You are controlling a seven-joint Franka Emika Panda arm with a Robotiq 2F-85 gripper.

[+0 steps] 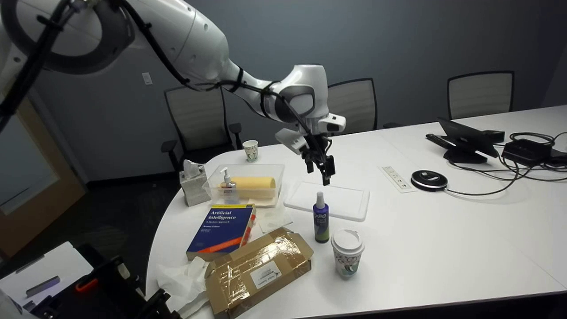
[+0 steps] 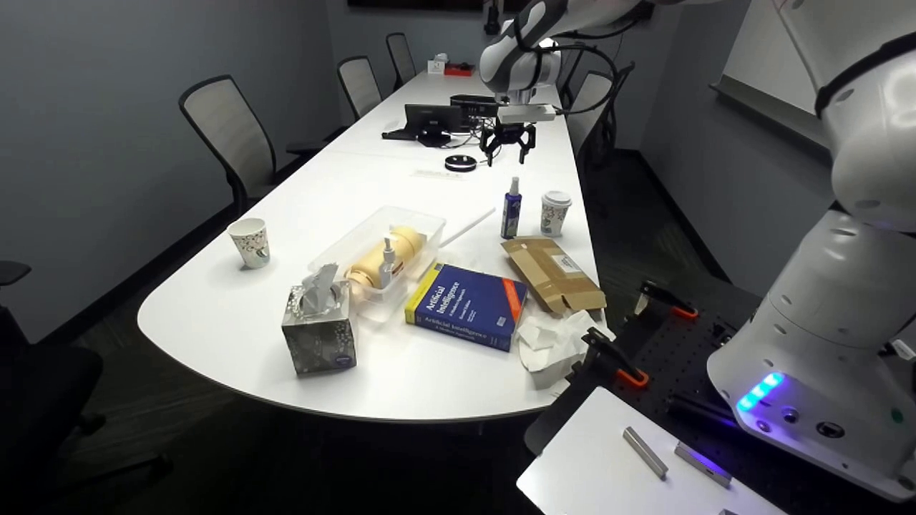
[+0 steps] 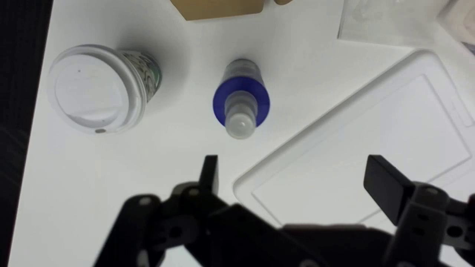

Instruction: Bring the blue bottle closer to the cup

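The blue bottle (image 1: 321, 221) stands upright on the white table, slim and dark blue with a pale cap. The cup (image 1: 347, 254), white and patterned with a white lid, stands upright beside it with a small gap between them. Both also show in an exterior view, the bottle (image 2: 511, 214) left of the cup (image 2: 554, 214). In the wrist view the bottle (image 3: 242, 98) is at upper centre and the cup (image 3: 94, 91) at left. My gripper (image 1: 320, 173) is open and empty above the table, apart from the bottle; its fingers (image 3: 291, 163) are wide apart in the wrist view.
A flat white tray-like board (image 1: 328, 201) lies below the gripper. A cardboard box (image 1: 261, 270) lies close to the bottle. A blue book (image 1: 221, 228), a clear bin (image 1: 212, 188), a tissue box (image 2: 318, 332), another paper cup (image 2: 250, 247) and a black puck (image 1: 429, 179) are on the table.
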